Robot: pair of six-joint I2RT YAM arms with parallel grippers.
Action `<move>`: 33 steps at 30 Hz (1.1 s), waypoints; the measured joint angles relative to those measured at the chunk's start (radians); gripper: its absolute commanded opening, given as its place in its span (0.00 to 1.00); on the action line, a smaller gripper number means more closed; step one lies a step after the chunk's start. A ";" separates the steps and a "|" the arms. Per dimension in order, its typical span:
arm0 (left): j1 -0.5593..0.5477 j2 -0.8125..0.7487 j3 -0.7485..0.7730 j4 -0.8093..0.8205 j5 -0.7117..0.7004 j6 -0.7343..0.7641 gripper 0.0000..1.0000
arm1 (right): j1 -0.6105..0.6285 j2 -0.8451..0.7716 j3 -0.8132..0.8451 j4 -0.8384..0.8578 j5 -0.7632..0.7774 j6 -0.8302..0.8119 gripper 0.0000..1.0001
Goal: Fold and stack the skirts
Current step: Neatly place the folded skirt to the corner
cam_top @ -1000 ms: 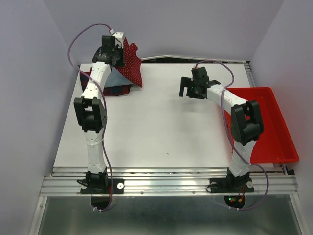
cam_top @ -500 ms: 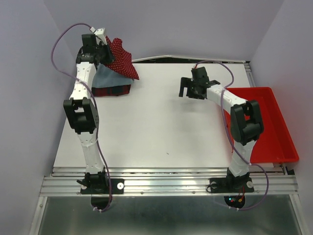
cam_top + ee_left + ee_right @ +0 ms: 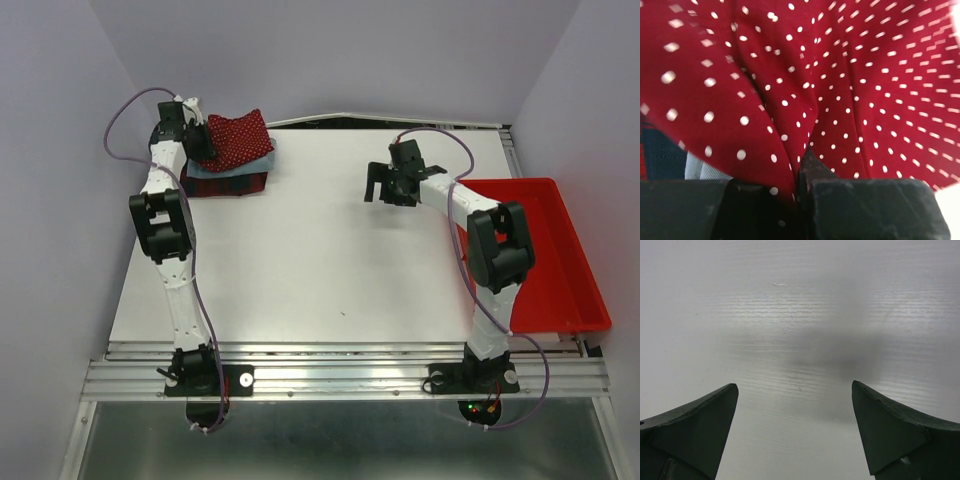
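The dark red dotted skirt (image 3: 238, 134) lies folded on top of the pile at the table's far left corner. Under it the pale blue skirt (image 3: 250, 164) shows as a thin edge, and the plaid skirt (image 3: 235, 184) lies at the bottom. My left gripper (image 3: 197, 140) is shut on the left edge of the dotted skirt; in the left wrist view the dotted cloth (image 3: 805, 85) fills the frame and is pinched between the fingers (image 3: 801, 170). My right gripper (image 3: 385, 186) hangs open and empty over the bare table, its fingertips (image 3: 720, 405) wide apart.
A rigid red plastic tray (image 3: 560, 250) sits at the table's right edge, beside the right arm. The purple walls stand close behind and left of the skirt pile. The white tabletop (image 3: 320, 260) lies between the two arms.
My left gripper swung left and down with the dotted skirt, which went from hanging in the air to lying flat on the pile. The right arm barely moved.
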 measured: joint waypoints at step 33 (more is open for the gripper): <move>0.030 -0.236 0.017 0.078 -0.412 0.267 0.99 | -0.003 -0.072 0.004 -0.010 0.005 -0.082 1.00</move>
